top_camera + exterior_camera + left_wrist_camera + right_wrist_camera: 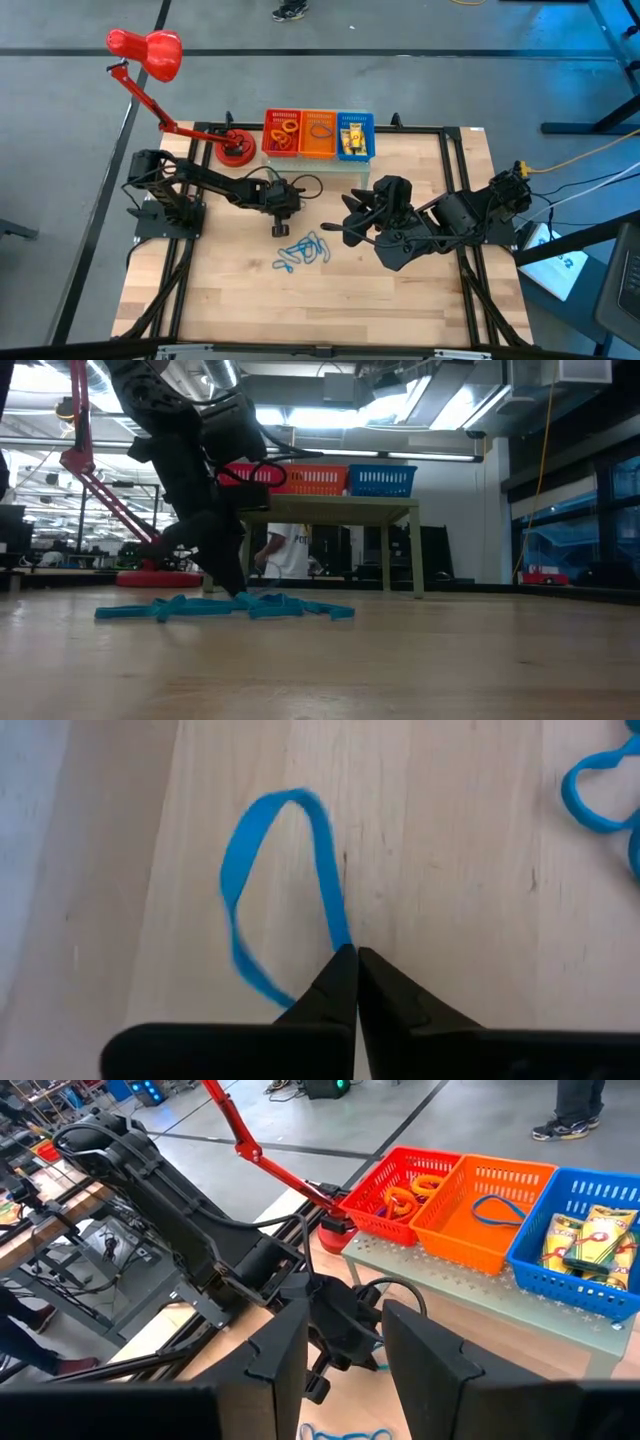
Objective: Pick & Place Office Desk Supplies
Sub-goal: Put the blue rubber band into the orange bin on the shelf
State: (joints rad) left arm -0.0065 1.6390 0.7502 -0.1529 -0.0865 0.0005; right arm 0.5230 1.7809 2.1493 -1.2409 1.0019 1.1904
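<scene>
Beyond the counter point(420, 300) you have a grey floor and, in the low view, a bright workshop with someone in a white top standing behind a small table. At the counter's far edge sit three mesh baskets side by side: the red basket point(282, 133) holds orange and purple band loops point(405, 1195), the orange basket point(319, 134) holds one blue loop point(497, 1207), and the blue basket point(355, 136) holds yellow packets point(580, 1240) whose dark print you cannot read. A red desk lamp point(150, 52) stands just left of the baskets, its base point(235, 150) on the counter.

A loose heap of blue loops point(305, 253) lies mid-counter, between the two arms. Your left gripper point(356, 960) is down at the counter by the heap's far edge, arm stretched in from the left and wrist bent downward; its fingers are pressed together, pinching the strand of a single blue band point(285, 880) that lies flat on the wood, apart from the rest.

Your right gripper point(345, 227) hangs above the counter just right of the heap, pointing toward the left arm, fingers partly open and holding nothing.
</scene>
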